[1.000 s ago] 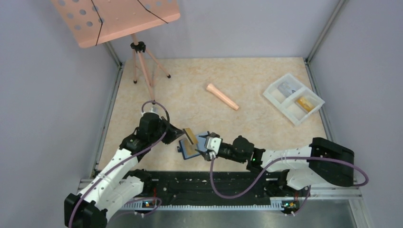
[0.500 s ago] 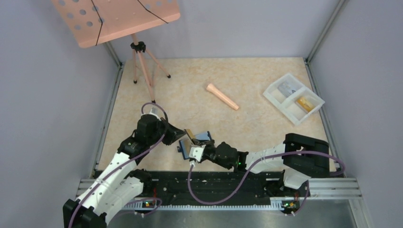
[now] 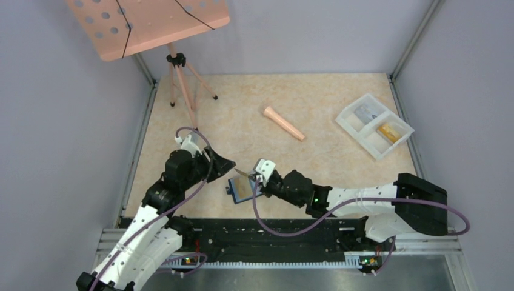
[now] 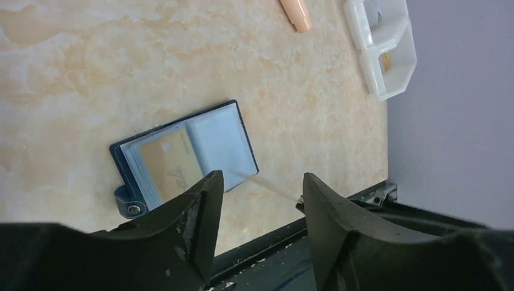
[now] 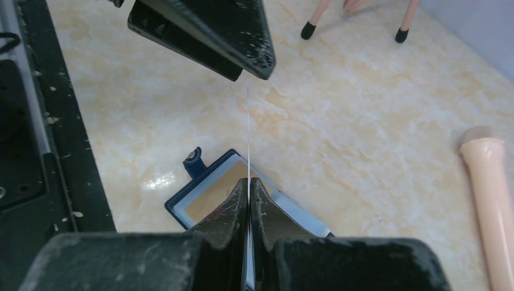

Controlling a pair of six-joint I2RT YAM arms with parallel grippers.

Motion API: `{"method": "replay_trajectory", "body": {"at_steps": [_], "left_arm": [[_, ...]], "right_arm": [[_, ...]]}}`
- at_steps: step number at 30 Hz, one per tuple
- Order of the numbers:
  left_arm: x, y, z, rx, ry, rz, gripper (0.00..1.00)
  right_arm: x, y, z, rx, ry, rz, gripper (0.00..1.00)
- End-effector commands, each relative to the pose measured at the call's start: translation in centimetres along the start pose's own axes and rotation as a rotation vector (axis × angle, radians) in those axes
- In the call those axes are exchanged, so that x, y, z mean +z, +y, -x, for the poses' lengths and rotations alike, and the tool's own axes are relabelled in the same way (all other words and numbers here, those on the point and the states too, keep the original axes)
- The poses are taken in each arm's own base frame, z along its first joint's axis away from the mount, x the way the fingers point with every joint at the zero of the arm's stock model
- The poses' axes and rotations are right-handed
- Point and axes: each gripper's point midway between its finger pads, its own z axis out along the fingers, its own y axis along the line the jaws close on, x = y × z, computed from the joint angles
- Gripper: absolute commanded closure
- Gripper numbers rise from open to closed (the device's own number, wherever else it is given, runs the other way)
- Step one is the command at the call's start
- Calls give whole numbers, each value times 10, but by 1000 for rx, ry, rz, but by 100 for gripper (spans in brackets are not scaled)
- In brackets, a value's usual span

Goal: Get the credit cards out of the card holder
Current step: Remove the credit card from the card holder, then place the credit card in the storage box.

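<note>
Pale grey walls enclose a beige marbled tabletop [image 3: 339, 176]. A pink music stand [image 3: 145, 24] on a thin tripod stands over the far left corner.

At the far right sits a white tray [image 3: 359, 137]. One compartment holds a pale grey-silver card [image 3: 365, 112] and the next a tan-gold one [image 3: 390, 131]. A peach tapered stick [image 3: 283, 123] lies alone near the middle of the tabletop, well apart from everything else.

The card holder [image 3: 242, 190] lies open and flat near the front edge, between the two arms. It is dark navy outside with lighter blue pockets inside, and a short tab with a metal snap sticks out from one short side. The left wrist view shows a tan-gold card [image 4: 166, 163] in the pocket on the tab's side, while the other pocket shows only pale blue.

The left hand [image 4: 260, 182] hangs above the holder with its fingers standing apart and gripping nothing. The right hand [image 5: 248, 183] is closed tight on a thin card [image 5: 248, 133].

From overhead this card is only a small sliver. The right wrist view shows it edge-on as a fine pale line rising from the pinched fingertips towards a dark finger of the left hand above. The left wrist view shows it as a pale streak crossing the gap between the fingers.
</note>
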Motion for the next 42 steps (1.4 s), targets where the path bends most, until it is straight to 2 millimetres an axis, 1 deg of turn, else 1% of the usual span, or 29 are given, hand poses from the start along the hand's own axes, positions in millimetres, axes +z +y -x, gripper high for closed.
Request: {"method": "replay_trajectory", "body": {"at_steps": [1, 3, 5, 6, 7, 12, 15, 18, 20, 22, 25, 29, 31, 32, 33, 35, 36, 37, 39, 41, 42], "left_arm": [[-9, -33, 15, 223, -45, -156, 44], [-11, -43, 10, 283, -11, -215, 45], [-13, -49, 5, 335, 27, -250, 46], [-15, -51, 0, 361, 62, -268, 46], [-16, -53, -2, 384, 77, -279, 46], [-24, -64, -18, 448, 177, -378, 47], [-26, -68, -23, 444, 203, -411, 47], [-26, -70, -22, 433, 184, -429, 47], [-24, -68, -19, 423, 168, -413, 47], [-22, -67, -16, 412, 153, -389, 46], [-20, -64, -6, 415, 107, -340, 46], [-19, -55, 9, 443, 60, -240, 43], [-20, -55, 15, 464, 59, -212, 18], [-21, -56, 16, 475, 61, -206, 8], [-23, -58, 18, 484, 64, -204, 2], [-25, -60, 21, 502, 63, -198, 1], [-26, -60, 24, 513, 59, -186, 1], [-26, -58, 26, 522, 58, -167, 1], [-26, -57, 30, 544, 53, -151, 1], [-26, -56, 33, 563, 44, -141, 1], [-26, -55, 35, 570, 37, -132, 1]], "right_arm": [[-5, -1, 29, 292, -29, 104, 100], [-9, 1, 36, 323, -28, 163, 100], [-15, 2, 38, 341, -8, 234, 100], [-17, 0, 39, 348, 7, 261, 100], [-20, -2, 36, 356, 28, 285, 100], [-36, -12, 38, 415, 80, 434, 100], [-41, -23, 46, 474, 58, 443, 100], [-43, -28, 52, 532, 28, 447, 100], [-43, -32, 51, 579, 30, 437, 100], [-42, -41, 48, 630, 42, 397, 100], [-43, -68, 39, 721, 56, 291, 100], [-52, -115, 25, 814, 54, 113, 100], [-60, -145, 17, 854, 60, -1, 100], [-65, -160, 13, 870, 63, -56, 100], [-70, -175, 9, 888, 69, -111, 100], [-85, -206, -1, 917, 81, -218, 100], [-97, -227, -9, 932, 84, -291, 100], [-108, -243, -15, 939, 92, -348, 100], [-135, -276, -28, 968, 117, -493, 100], [-163, -310, -36, 999, 111, -624, 100], [-176, -323, -40, 1022, 105, -677, 100]]}}
